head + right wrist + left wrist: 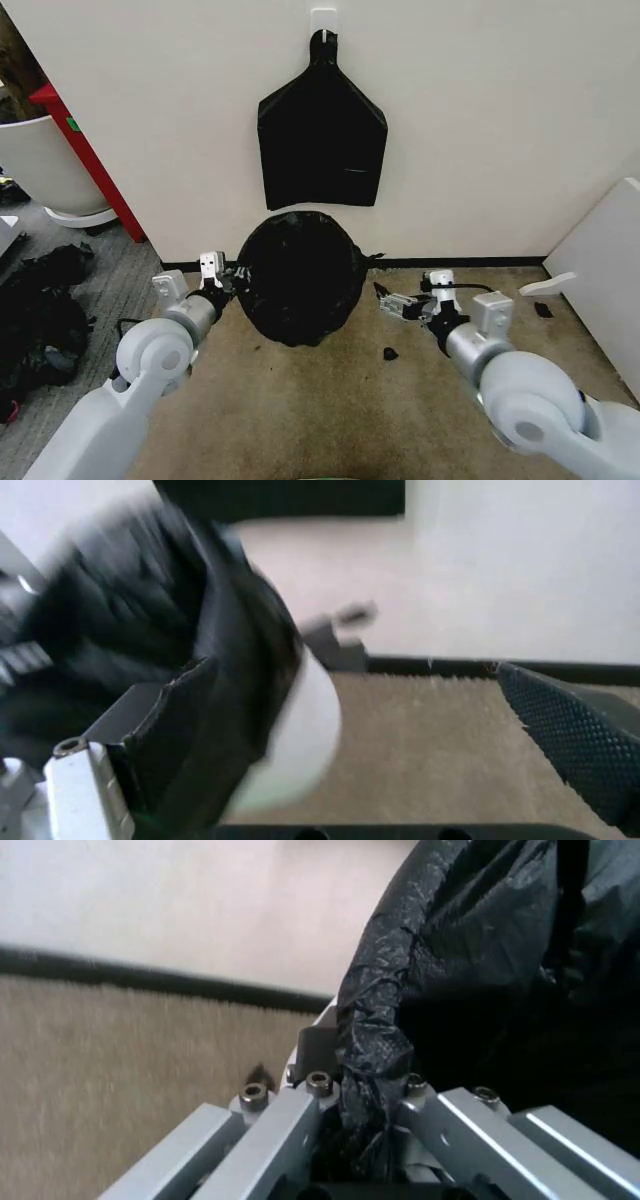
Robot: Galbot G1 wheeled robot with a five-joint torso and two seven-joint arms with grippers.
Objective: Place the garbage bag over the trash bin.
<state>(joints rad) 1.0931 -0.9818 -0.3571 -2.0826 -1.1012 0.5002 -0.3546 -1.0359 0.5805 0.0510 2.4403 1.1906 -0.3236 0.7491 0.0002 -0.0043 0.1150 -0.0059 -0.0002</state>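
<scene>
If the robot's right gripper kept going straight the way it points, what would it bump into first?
Probably the glossy black plastic garbage bag draped over the small round white trash bin. The right gripper points at its side, open, with just bare carpet between them. Depth is hard to judge, so it might graze past.
</scene>
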